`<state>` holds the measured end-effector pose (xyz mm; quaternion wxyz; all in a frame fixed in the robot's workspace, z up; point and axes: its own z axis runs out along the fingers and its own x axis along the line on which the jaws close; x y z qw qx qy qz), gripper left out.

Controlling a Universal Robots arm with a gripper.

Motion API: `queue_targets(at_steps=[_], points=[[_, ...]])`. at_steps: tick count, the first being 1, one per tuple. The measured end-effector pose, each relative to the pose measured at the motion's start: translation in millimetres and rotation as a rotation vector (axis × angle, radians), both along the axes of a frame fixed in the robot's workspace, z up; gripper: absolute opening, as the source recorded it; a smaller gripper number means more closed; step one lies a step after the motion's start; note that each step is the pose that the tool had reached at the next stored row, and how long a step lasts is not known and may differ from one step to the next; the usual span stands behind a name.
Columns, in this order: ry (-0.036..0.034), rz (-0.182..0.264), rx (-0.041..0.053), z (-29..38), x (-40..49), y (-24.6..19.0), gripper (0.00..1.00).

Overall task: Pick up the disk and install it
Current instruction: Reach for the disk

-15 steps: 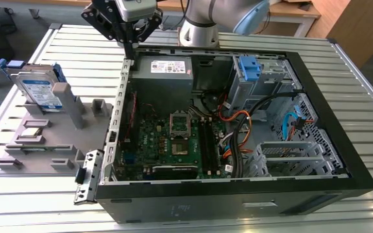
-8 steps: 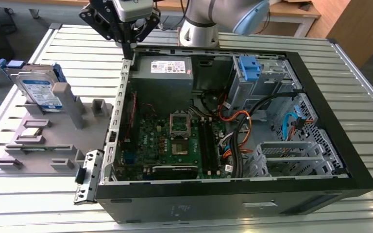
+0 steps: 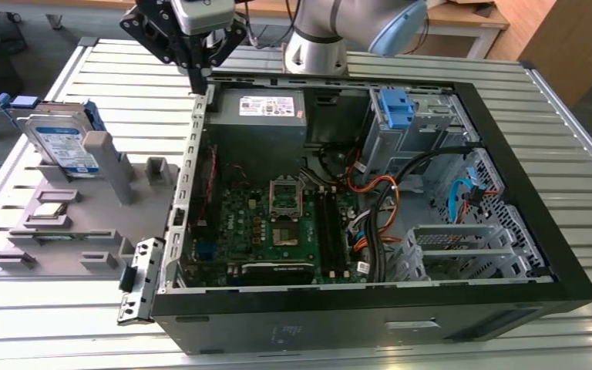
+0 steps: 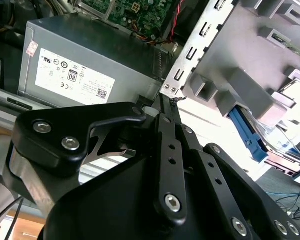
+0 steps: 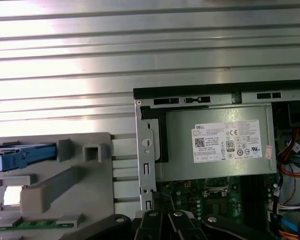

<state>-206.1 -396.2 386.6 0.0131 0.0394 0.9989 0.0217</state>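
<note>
Silver disk (image 3: 62,145) upright in grey holder (image 3: 101,231) (blue caddy (image 3: 92,116) around it). Gripper (image 3: 197,81) pinched together, empty, above computer case (image 3: 378,304) corner, beside power supply (image 3: 265,123), well apart from disk.

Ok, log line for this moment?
gripper: shut, empty, at case corner | disk: upright in holder, apart from gripper | install: not done

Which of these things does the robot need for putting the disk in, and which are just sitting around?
For the job:
the disk, standing upright in the grey holder
the gripper, jaws shut and empty, near a corner of the case
the open computer case

Just lying about:
the power supply
the motherboard
the orange cables
</note>
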Motion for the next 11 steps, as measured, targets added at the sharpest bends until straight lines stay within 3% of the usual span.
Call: queue_targets(at_steps=[11], points=[[0.0001,0.0,-0.0001,-2.1,-11.3,1.9,0.11]])
